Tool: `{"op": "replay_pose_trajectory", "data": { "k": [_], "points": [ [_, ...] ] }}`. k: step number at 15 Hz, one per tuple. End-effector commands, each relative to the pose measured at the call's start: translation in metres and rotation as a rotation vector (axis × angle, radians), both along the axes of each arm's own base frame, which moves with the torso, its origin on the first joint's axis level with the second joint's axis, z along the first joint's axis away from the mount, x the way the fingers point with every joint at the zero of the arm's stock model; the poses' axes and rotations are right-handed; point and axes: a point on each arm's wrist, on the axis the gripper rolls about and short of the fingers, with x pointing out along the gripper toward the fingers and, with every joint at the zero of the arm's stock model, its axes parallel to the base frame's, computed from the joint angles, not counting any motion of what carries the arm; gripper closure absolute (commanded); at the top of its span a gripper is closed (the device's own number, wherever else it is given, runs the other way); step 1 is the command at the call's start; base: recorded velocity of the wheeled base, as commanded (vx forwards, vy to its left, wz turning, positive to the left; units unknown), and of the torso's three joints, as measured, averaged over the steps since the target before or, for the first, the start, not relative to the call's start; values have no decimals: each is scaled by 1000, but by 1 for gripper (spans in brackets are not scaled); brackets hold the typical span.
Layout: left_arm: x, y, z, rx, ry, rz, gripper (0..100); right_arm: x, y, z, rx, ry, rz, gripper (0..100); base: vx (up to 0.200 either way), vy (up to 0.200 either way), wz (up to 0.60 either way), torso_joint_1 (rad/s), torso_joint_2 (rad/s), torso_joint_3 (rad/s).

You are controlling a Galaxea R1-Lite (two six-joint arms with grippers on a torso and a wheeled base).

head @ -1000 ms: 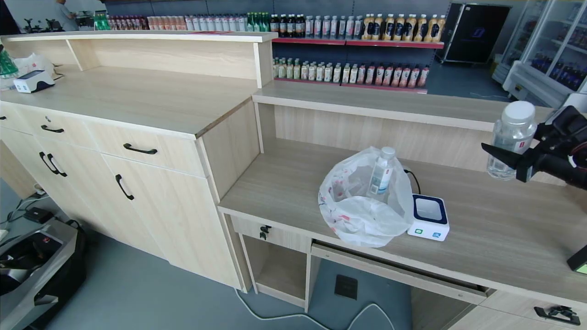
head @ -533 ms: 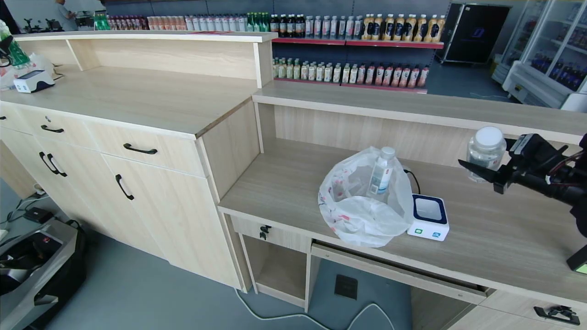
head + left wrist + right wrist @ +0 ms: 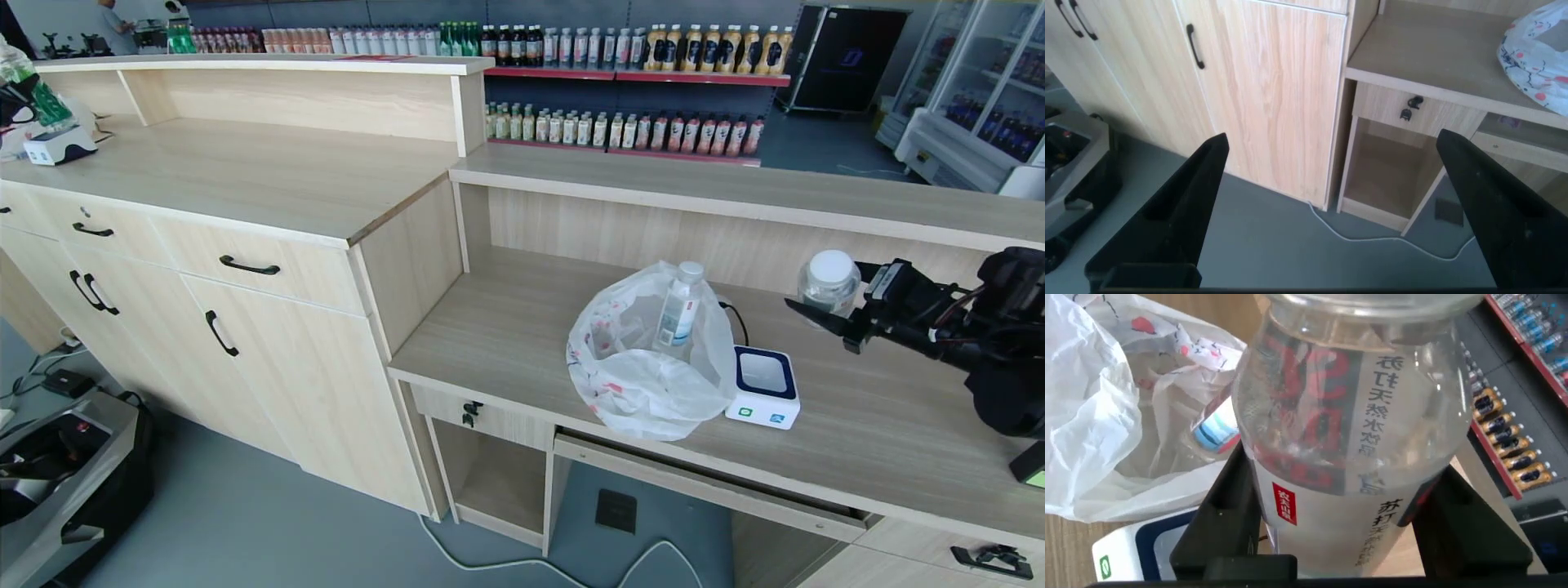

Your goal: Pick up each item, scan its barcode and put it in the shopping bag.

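Checkout task, partly complete. The shopping bag [image 3: 645,404] stands open on the lower desk [image 3: 898,425], with one small clear bottle [image 3: 679,310] already upright inside it, leaning toward the bag's far wall; that item is judged finished. Just beside the bag, on the robot's right and touching its side, lies the white barcode scanner [image 3: 764,386], window facing up. A second item, a wide clear water bottle [image 3: 830,278] with a white cap, is clamped upright between the fingers of the right gripper [image 3: 819,309], which grips it round the lower body. It is held above the desk, to the right of the scanner and toward the desk's back panel, near the scanner but not over its window. In the right wrist view the bag's mouth and a corner of the scanner lie beyond the held bottle. Whether this bottle has already been read cannot be told (no light or display on the scanner gives it away); from its place beside the scanner, the scan is judged pending, followed by the drop into the bag. The left gripper [image 3: 1333,139] hangs with fingers spread wide and nothing between them, over the floor before the cabinet doors, well apart from the bag.
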Motion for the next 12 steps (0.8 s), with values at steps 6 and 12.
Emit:
{"op": "replay_pose_trajectory", "data": {
  "k": [6,12],
  "points": [
    [0,0,0,0,0,1,0,15,7,-30,-33,16,28,100,0,0,0,0,0,0],
    [0,0,0,0,0,1,0,20,6,-44,-44,37,28,100,0,0,0,0,0,0]
  ]
}}
